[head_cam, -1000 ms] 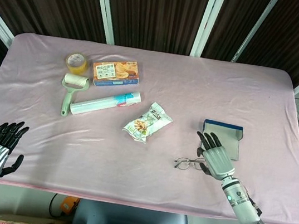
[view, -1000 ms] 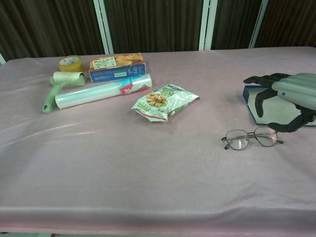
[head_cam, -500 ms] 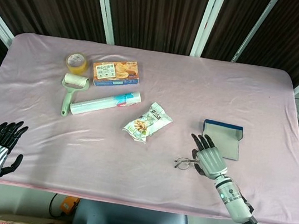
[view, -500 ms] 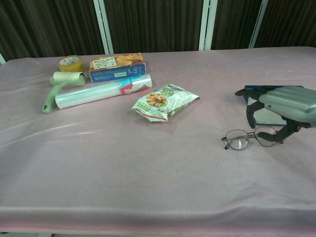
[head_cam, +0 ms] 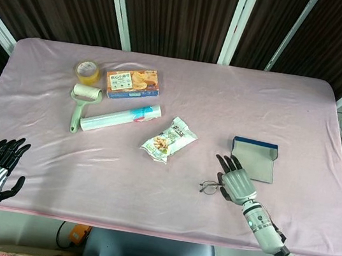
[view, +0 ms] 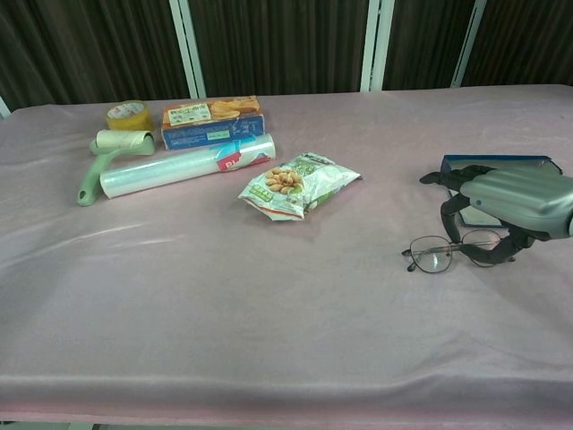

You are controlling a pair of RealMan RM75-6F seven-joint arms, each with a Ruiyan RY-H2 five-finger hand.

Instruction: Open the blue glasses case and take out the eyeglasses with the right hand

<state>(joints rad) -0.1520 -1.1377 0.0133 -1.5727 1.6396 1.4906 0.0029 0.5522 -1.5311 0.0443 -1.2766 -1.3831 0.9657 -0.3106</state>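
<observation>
**Glasses out, grasp pending**

Case (head_cam: 255,158) lies open on the worktop (head_cam: 164,217); glasses (view: 452,250) rest just beside it. Your right hand (view: 501,202) reaches around them, fingers curled but apart, holding nothing. Next: pinch the frame gently.

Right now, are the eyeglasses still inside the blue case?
No. The eyeglasses lie on the pink cloth in front of the open blue case.
</observation>
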